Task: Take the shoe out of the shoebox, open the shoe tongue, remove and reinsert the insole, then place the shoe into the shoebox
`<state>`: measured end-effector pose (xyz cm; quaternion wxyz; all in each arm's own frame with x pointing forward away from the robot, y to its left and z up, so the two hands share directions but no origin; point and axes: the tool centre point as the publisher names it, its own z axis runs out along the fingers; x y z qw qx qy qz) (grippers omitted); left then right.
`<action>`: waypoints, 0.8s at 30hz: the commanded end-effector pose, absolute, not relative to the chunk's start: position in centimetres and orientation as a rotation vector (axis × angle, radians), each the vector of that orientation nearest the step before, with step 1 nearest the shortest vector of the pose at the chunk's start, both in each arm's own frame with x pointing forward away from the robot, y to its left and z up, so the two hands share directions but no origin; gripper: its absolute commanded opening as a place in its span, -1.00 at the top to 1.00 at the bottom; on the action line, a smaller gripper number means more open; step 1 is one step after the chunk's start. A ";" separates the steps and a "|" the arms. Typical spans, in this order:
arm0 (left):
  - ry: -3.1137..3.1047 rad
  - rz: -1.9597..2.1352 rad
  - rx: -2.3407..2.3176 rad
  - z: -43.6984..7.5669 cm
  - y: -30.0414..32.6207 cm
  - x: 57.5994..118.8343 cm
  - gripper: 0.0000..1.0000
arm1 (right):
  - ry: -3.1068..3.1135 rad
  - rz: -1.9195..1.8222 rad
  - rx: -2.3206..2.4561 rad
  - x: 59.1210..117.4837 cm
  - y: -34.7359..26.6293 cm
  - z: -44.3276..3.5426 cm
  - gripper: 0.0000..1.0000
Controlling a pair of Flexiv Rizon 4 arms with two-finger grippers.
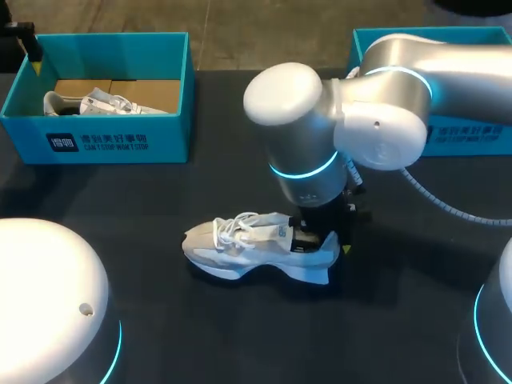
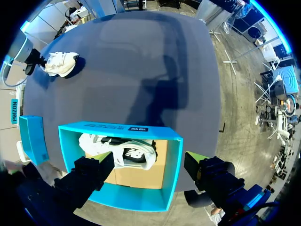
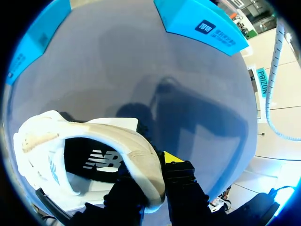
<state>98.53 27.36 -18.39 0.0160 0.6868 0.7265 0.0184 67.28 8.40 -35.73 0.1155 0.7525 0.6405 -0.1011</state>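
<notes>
Shoe (image 1: 256, 248) rests on the bench (image 1: 200, 336), well apart from the shoebox (image 1: 96, 144), its heel pinched by my right fingers (image 3: 181, 176). It looks light and soft, and is likely best held there. My left fingers (image 2: 89, 176) hang released over the shoebox.

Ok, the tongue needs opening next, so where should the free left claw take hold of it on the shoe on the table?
I'd pinch the tongue's free top edge, just behind the laces, coming down from the toe side. That edge stands up at the shoe's opening, while the right claw holds the heel and blocks that end.
</notes>
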 end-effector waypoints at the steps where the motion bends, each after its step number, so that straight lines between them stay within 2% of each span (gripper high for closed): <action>1: 2.259 0.062 2.136 -18.4 27.4 98.4 -1.00 | 1.840 -0.302 2.211 66.9 9.6 -36.4 1.00; 24: 2.259 0.062 2.136 -18.4 27.4 98.4 -1.00 | 1.762 -0.354 2.272 66.0 10.4 -38.4 1.00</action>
